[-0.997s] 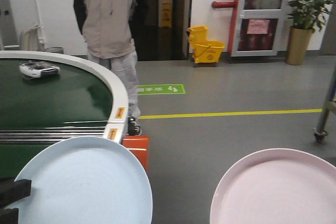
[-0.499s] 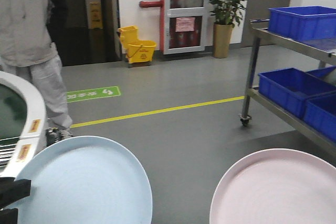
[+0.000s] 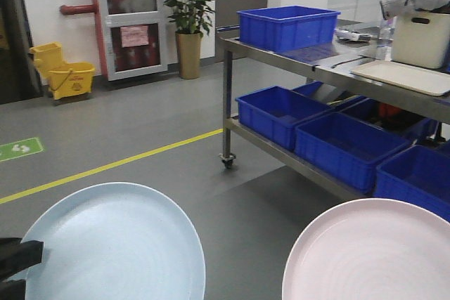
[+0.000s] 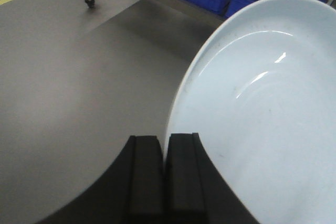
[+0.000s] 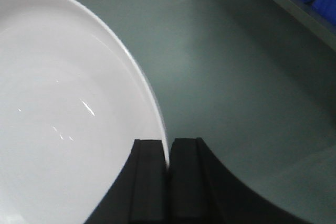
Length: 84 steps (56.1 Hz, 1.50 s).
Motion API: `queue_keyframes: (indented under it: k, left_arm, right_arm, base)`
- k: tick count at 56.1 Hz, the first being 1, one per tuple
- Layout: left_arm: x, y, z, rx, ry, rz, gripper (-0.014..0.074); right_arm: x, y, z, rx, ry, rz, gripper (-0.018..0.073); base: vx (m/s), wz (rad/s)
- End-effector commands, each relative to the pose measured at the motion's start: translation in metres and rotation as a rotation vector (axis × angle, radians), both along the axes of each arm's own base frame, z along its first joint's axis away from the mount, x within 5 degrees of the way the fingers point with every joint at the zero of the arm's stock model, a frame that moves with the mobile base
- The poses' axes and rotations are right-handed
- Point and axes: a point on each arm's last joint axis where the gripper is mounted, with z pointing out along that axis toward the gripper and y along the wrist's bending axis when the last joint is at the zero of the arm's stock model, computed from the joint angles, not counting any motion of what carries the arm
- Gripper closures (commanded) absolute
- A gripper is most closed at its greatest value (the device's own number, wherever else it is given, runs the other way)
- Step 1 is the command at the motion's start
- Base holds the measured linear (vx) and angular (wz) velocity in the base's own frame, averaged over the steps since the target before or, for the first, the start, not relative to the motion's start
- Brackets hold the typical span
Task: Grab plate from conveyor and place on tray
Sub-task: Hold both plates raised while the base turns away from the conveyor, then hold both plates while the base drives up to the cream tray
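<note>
Pale pink round glossy plate (image 3: pixel 373 254), rim clamped by the right gripper (image 5: pixel 168 174) jaws, hangs over grey floor (image 3: pixel 176 173), well apart from the cream-beige rectangular plastic tray (image 3: pixel 404 75); left gripper (image 4: pixel 165 174) jaws clamp a pale blue round plate (image 3: pixel 116 244).

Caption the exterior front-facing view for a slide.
Held aloft: pale blue plate left, pink plate right, facing a steel rack with blue bins and the tray on top.
</note>
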Motion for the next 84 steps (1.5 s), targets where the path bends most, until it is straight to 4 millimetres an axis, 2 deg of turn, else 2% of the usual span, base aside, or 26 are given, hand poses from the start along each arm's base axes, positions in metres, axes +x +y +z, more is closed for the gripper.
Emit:
queue_keyframes:
  k: [1,21,84]
  left_arm:
    - [0.0006,0.0003,0.0189,-0.054,-0.111,0.018,0.0594]
    - [0.0006,0.0003,0.0189,-0.054,-0.111,0.018,0.0594]
    - [0.0005,0.0002,0.0188,-0.053,-0.110,0.018,0.0594]
  right_arm:
    - [0.0022,-0.0006,0.0145,0.018,-0.099,-0.012,0.0568]
    - [0.0022,-0.0006,0.0145,0.019,-0.099,-0.011,0.0568]
    - [0.0022,-0.0006,0.0145,0.018,-0.099,-0.012,0.0568]
  base:
    - [0.31,-0.46]
    - [0.37,-0.27]
    - [0.52,-0.04]
